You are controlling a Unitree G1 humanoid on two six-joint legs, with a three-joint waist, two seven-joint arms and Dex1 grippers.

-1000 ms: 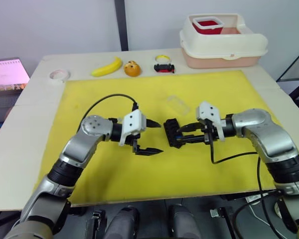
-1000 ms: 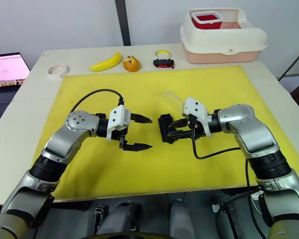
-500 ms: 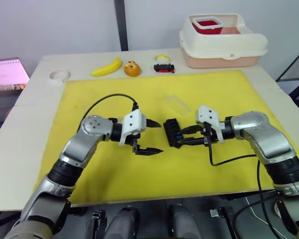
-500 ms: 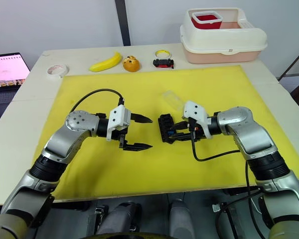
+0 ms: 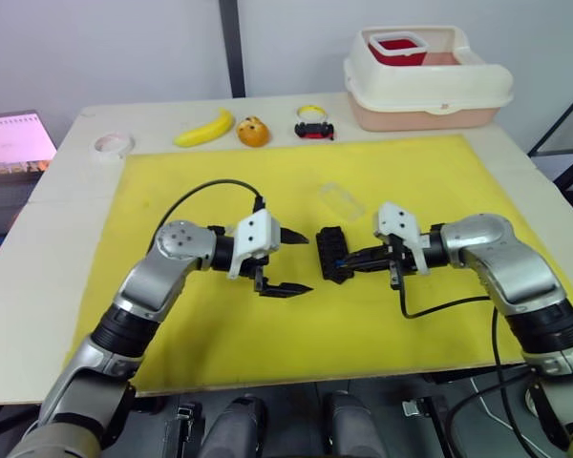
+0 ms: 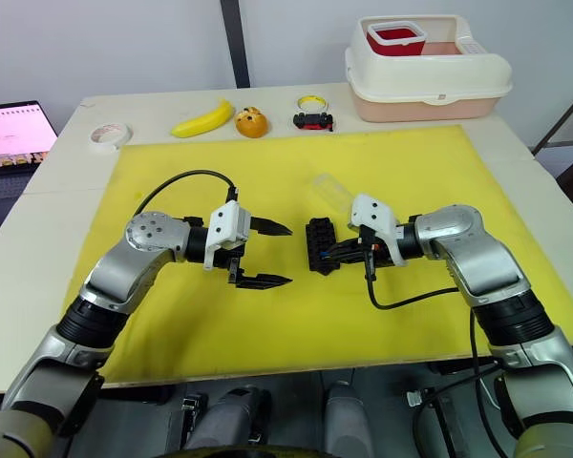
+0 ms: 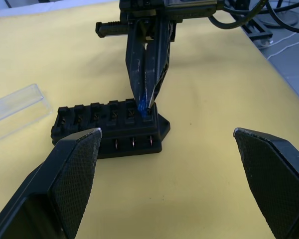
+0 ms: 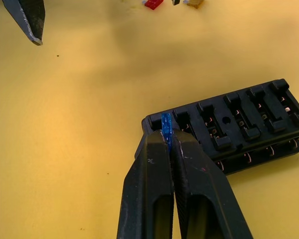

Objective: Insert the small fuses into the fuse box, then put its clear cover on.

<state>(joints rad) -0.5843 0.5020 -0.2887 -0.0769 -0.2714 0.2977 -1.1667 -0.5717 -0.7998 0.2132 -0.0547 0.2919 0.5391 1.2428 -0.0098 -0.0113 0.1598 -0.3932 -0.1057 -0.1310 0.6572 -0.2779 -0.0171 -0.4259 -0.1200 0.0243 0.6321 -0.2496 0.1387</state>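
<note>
The black fuse box (image 5: 330, 254) lies on the yellow mat (image 5: 220, 343) between my two grippers. My right gripper (image 8: 166, 130) is shut on a small blue fuse (image 8: 166, 122). It holds the fuse's lower edge at the end slot of the box (image 7: 109, 127). My left gripper (image 5: 307, 263) hovers open just left of the box, with nothing between its fingers. The clear cover (image 5: 341, 199) lies on the mat just behind the box. A red fuse (image 8: 153, 3) and an olive-yellow fuse (image 8: 193, 3) lie on the mat beyond the box in the right wrist view.
Behind the mat stand a banana (image 5: 205, 128), an orange ball (image 5: 253, 131), a small red and black toy (image 5: 313, 129), a white tape roll (image 5: 114, 143) and a large cream bin (image 5: 427, 76). A laptop (image 5: 14, 143) sits off the table's left edge.
My right gripper has shifted slightly at the box's end and its fingers now look closer together. The left arm has not moved.
</note>
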